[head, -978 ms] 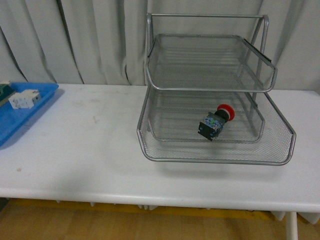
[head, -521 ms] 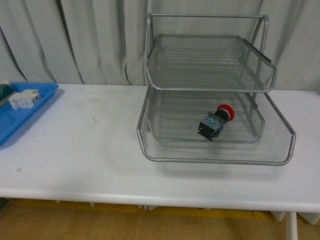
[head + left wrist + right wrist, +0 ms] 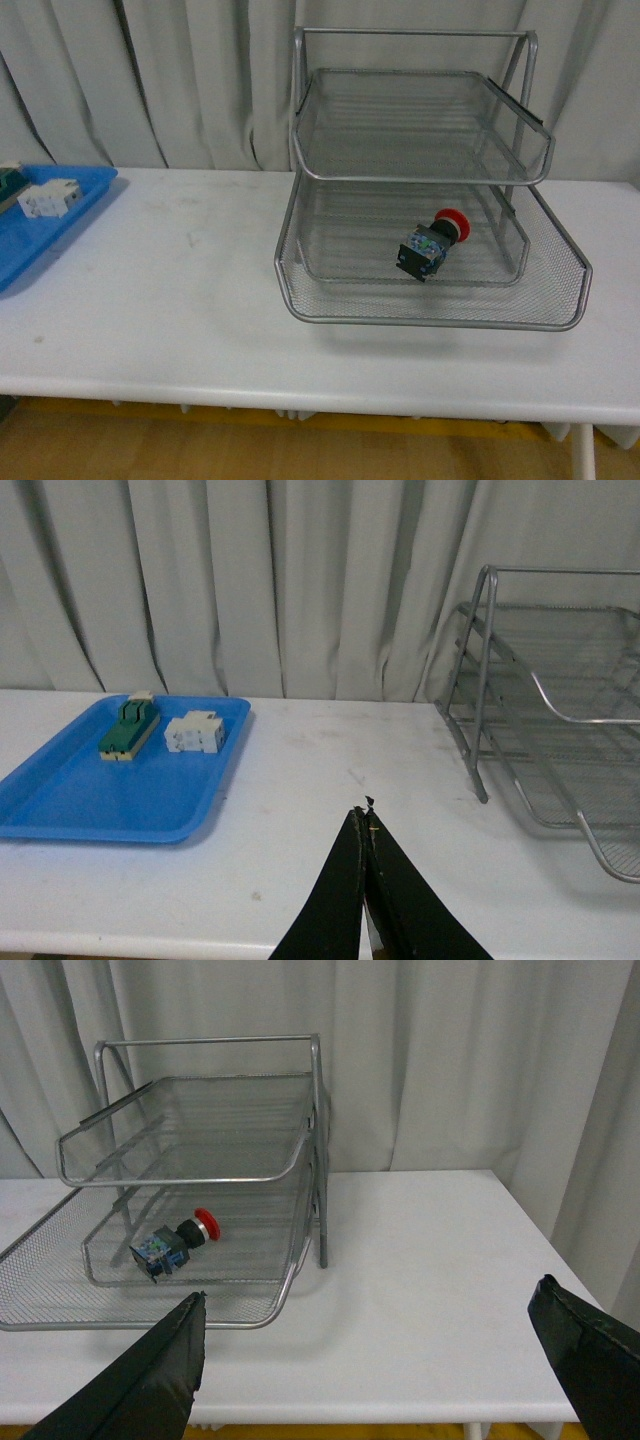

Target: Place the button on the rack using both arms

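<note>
Well, we find nothing changed against the frames of a second and half a second ago: in the front view every object sits where it sat, and the button (image 3: 432, 245) has not shifted at all.

It lies on its side in the rack (image 3: 430, 322), right of centre in the frame. Its red cap points toward the upper right and its dark body toward the lower left. It rests on mesh beneath the top tier. It seems to lie within the rim of the smaller of the two lower trays, though we cannot tell for sure which tier bears it. The right wrist view shows the same button (image 3: 175, 1242) under the top tier of the rack (image 3: 180, 1178).

The rack stands on the white table (image 3: 160, 310), in front of a pale curtain (image 3: 150, 80). At the left edge of the frame a blue tray (image 3: 30, 245) holds a white blocky part (image 3: 48, 198); the left wrist view adds a green block (image 3: 127, 728) just beside that part.

Our left gripper (image 3: 365, 825) has its black fingers pressed together, holding nothing, over the table between tray and rack. Our right gripper (image 3: 368, 1305) is spread wide and empty, well apart from the rack.
</note>
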Controlling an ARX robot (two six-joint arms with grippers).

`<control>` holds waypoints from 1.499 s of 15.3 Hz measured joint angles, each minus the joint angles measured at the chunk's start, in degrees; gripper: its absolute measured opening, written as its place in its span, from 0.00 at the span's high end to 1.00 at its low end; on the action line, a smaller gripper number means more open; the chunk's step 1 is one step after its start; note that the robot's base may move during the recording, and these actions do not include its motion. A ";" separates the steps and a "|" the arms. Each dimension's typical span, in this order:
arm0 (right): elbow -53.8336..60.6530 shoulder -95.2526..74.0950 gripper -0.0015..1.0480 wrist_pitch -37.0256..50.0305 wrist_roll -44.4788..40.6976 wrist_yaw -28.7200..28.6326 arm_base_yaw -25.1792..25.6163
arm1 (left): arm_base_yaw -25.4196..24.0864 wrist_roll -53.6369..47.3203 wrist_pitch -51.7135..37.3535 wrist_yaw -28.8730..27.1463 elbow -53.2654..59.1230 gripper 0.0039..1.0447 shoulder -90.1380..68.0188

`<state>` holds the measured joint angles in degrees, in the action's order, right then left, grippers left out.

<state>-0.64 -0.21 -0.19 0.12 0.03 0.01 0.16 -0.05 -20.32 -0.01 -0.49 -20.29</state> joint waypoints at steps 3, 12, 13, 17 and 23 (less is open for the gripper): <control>0.00 0.00 0.06 0.00 0.00 0.00 0.00 | 0.00 0.00 4.24 0.00 0.00 0.99 4.09; 0.00 0.00 0.06 0.04 0.00 0.00 0.00 | 0.00 0.02 20.81 -0.09 -0.02 0.99 19.78; 0.00 0.00 0.06 0.00 0.00 0.00 0.00 | 0.00 0.02 20.79 -0.07 -0.02 0.99 19.80; 0.00 0.00 0.06 0.02 0.00 0.00 0.00 | 0.00 0.04 20.50 0.00 -0.02 0.77 19.80; -1.84 -6.56 0.06 -1.22 -0.52 -7.39 2.45 | 0.00 0.04 20.48 -0.02 -0.02 0.15 19.80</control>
<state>-2.48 -6.76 -1.41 -0.40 -7.35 2.46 0.16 -0.01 0.16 -0.03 -0.51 -0.49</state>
